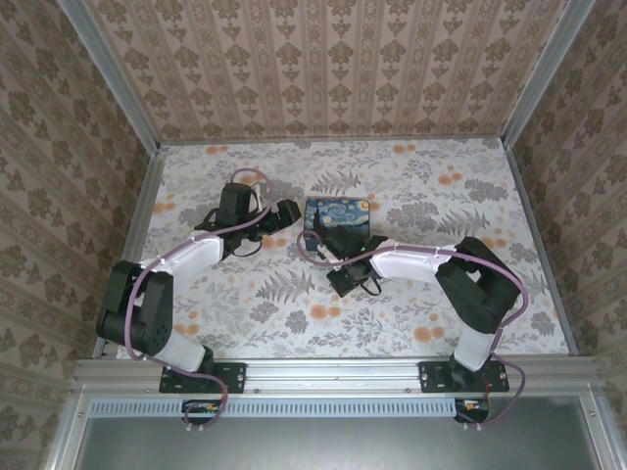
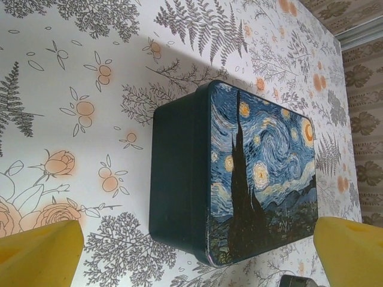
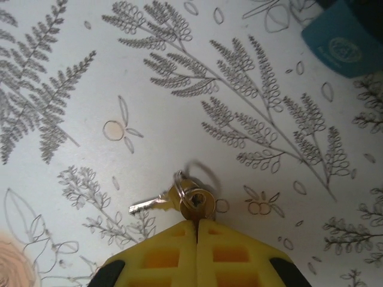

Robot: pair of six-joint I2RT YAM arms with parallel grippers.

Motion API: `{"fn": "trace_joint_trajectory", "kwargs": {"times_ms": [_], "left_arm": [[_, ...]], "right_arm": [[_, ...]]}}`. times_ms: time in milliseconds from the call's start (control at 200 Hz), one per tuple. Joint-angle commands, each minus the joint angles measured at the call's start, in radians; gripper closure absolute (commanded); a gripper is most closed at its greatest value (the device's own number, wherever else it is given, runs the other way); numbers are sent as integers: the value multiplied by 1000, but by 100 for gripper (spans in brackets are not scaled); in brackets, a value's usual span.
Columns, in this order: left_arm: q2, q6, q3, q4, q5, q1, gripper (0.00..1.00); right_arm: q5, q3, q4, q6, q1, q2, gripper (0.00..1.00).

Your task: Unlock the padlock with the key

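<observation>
The key [image 3: 157, 204] is lying flat on the floral table [image 3: 72, 119] at six o'clock in the right wrist view. It is showing a rounded brass bow and a short silver blade, with a thin wire ring [image 3: 200, 173] passing through the bow. A second brass bow seems to be overlapping the first, though the two are hard to tell apart. The key's long axis is running from three to nine o'clock, the blade tip pointing at nine and dipping slightly toward eight. The right gripper [image 3: 197, 226] is holding its yellow fingers [image 3: 239, 254] pressed fully together, their tips touching the bow's near edge; whether any of the key is caught between them cannot be told. The padlock [image 3: 341, 45], a teal-blue body stamped with a round emblem, is sitting at two o'clock, cut by the frame corner and well apart from the key. The left gripper [image 2: 197, 236] is standing wide open, gripping nothing, and is facing the Starry Night box [image 2: 179, 179].
</observation>
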Motion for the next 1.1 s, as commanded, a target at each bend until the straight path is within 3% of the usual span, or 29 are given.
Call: {"fn": "trace_joint_trajectory", "kwargs": {"times_ms": [0,550,635,695,850,1095], "left_arm": [[-8,-37,-12,28,39,6,0],[-28,-103,-14,20,81,-8,0],[-26,-105,-17,23,79,-8,0],[-25,-105,-17,24,80,-8,0],[-22,-105,-20,33,81,-7,0],[-17,-105,-17,44,83,-6,0]], "right_arm": [[-92,-42,0,52,-4,-54,100],[-170,-56,17,111,-34,-169,100],[-164,-55,11,94,-32,-150,60],[-156,-53,7,84,-32,-133,51],[-138,-37,-22,38,-19,-89,48],[-1,41,-141,-54,26,-28,44]]}}
